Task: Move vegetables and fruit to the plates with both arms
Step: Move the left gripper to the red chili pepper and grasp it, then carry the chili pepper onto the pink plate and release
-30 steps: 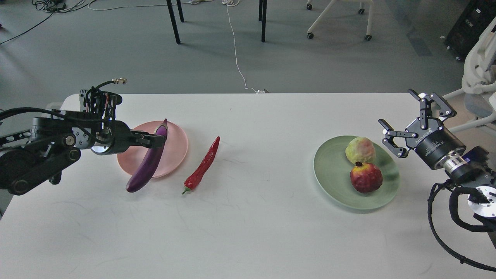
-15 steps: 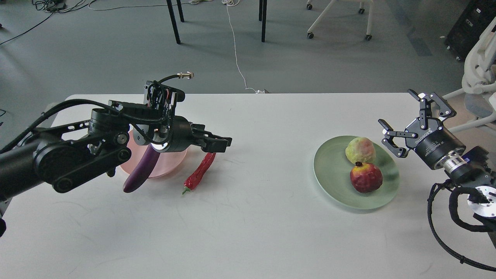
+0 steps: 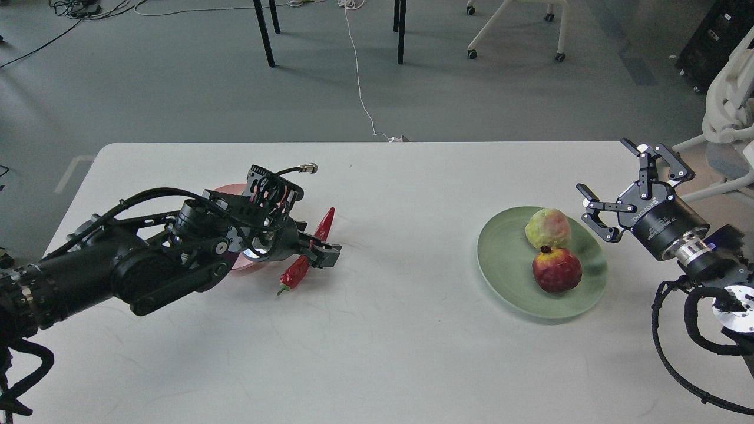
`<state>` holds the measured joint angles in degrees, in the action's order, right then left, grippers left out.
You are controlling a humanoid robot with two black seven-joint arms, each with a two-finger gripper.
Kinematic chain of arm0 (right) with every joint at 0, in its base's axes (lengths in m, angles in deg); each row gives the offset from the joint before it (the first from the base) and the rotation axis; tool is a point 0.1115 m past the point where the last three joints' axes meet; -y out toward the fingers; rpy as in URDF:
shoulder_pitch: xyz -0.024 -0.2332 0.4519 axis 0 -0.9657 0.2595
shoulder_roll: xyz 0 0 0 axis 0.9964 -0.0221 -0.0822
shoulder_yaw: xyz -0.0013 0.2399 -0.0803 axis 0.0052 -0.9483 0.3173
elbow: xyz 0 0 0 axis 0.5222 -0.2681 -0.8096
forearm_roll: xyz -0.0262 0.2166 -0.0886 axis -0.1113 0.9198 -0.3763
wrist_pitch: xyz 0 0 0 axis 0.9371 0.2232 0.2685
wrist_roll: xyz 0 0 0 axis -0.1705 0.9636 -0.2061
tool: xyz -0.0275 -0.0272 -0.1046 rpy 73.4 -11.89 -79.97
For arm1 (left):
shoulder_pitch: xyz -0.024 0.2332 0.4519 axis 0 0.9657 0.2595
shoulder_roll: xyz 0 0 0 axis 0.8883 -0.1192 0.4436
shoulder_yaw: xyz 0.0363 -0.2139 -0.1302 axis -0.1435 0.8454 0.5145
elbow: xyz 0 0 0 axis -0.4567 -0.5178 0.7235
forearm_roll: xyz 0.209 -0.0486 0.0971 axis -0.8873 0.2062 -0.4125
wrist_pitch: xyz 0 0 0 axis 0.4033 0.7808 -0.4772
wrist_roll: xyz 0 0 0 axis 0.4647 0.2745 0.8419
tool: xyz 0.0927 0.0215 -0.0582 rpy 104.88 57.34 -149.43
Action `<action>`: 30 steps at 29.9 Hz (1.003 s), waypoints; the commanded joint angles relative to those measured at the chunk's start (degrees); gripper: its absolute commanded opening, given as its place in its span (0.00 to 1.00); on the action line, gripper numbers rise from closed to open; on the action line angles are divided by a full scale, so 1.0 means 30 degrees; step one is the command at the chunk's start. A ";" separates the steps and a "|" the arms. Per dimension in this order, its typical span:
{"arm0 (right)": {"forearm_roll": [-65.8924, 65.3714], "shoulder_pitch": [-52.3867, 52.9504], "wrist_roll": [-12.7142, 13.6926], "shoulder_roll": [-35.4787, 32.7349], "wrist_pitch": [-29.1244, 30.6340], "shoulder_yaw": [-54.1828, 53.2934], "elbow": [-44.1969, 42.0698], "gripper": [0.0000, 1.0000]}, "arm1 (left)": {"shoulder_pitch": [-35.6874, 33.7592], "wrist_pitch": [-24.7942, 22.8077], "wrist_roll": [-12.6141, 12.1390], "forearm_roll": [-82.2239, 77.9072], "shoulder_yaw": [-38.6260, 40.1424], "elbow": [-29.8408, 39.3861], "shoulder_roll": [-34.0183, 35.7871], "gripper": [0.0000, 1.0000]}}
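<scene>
The red chili pepper [image 3: 293,274] lies on the table just right of the salmon-pink plate [image 3: 226,189]. My left arm covers most of that plate. My left gripper [image 3: 321,248] is low over the chili's middle, open, with a finger on each side of it. The purple eggplant is hidden behind my left arm. The dark red pomegranate [image 3: 556,270] and the yellow-green fruit [image 3: 548,228] sit on the pale green plate [image 3: 506,259]. My right gripper [image 3: 605,168] is open and empty, just right of that plate and above the table.
The white table [image 3: 400,353] has its far edge near the top of the plates. Chair legs, a white cable [image 3: 359,82] and a wheeled chair stand on the floor beyond it. A white chair [image 3: 730,100] is at the far right.
My left arm let go of the eggplant at the pink plate, swung right and came down over the chili. The right arm has barely moved.
</scene>
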<state>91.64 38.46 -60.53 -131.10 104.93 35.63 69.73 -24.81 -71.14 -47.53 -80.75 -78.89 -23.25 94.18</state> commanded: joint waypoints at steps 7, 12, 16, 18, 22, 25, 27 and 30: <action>0.0001 0.0000 0.0000 0.0034 0.0001 -0.0001 -0.0001 0.97 | 0.0039 -0.0170 -0.0092 0.0074 -0.0744 -0.0208 -0.0109 0.29; 0.0001 0.0000 0.0000 0.0004 -0.0028 -0.0001 -0.0001 0.97 | -0.0048 -0.0170 -0.0559 0.0190 -0.0715 -0.0091 -0.0109 0.12; 0.0001 0.0000 0.0000 0.0034 -0.0057 -0.0001 -0.0001 0.97 | -0.0165 -0.0112 -0.0737 0.0220 -0.0598 0.0085 -0.0051 0.09; 0.0001 0.0000 0.0000 0.0034 -0.0028 -0.0001 -0.0001 0.97 | -0.0253 -0.0112 -0.0708 0.0365 -0.0335 0.0522 0.0183 0.09; 0.0001 0.0000 0.0000 0.0063 -0.0057 -0.0001 -0.0001 0.97 | -0.0867 -0.0229 -0.0737 0.1856 0.0252 0.1635 0.1556 0.09; 0.0001 0.0000 0.0000 0.0063 -0.0057 -0.0030 0.0028 0.97 | -0.1511 -0.0258 -0.0737 0.3262 0.0340 0.2165 0.2991 0.10; -0.0028 0.0029 0.0000 0.0092 -0.0057 -0.0030 0.0057 0.97 | -0.1688 -0.0258 -0.0678 0.4170 0.0340 0.2195 0.4133 0.10; -0.0028 0.0029 0.0000 0.0121 -0.0058 -0.0030 0.0058 0.97 | -0.1748 -0.0433 -0.0503 0.5023 0.0311 0.2166 0.5804 0.11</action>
<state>91.62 38.46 -60.53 -130.79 104.79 35.59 69.89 -29.76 -72.01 -49.51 -68.26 -77.89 -16.76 106.93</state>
